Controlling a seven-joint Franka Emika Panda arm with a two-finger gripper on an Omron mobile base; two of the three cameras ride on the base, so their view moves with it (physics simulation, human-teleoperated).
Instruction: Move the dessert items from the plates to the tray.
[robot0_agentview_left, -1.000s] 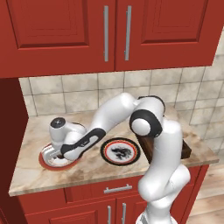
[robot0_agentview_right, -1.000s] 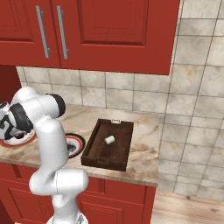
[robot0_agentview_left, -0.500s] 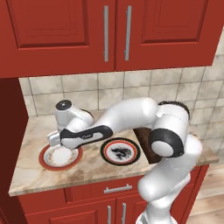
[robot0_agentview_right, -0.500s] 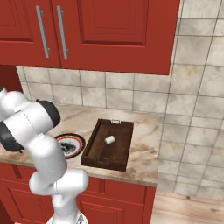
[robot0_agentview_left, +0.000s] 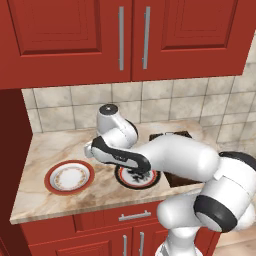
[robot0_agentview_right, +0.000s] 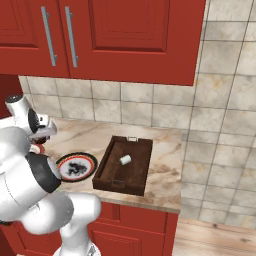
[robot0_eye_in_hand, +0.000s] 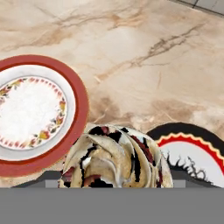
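Observation:
The chocolate cupcake (robot0_eye_in_hand: 116, 159) with its pale swirled frosting fills the bottom of the hand view. My gripper (robot0_eye_in_hand: 114, 181) is shut on it, and its tips are hidden behind the cake. It hangs above the counter between the two plates. The red-brown plate (robot0_agentview_left: 70, 176) with a white centre lies bare to the left (robot0_eye_in_hand: 30, 113). The black-rimmed plate (robot0_agentview_right: 76, 167) with a red ring and dark drawing lies to the right (robot0_eye_in_hand: 197, 151), half under my forearm. The white marshmallow (robot0_agentview_right: 125, 159) lies in the dark wooden tray (robot0_agentview_right: 107, 167).
The marble counter (robot0_agentview_left: 55, 145) ends at a front edge just before the plates. A tiled wall (robot0_agentview_right: 150, 107) rises behind it, with red cabinets (robot0_agentview_left: 130, 35) overhead. My own arm (robot0_agentview_left: 175, 157) crosses over the black-rimmed plate and the tray's near end.
The hand rose off the red-brown plate with the cupcake and swung right toward the black-rimmed plate. That plate now lies bare. The marshmallow in the tray has not moved.

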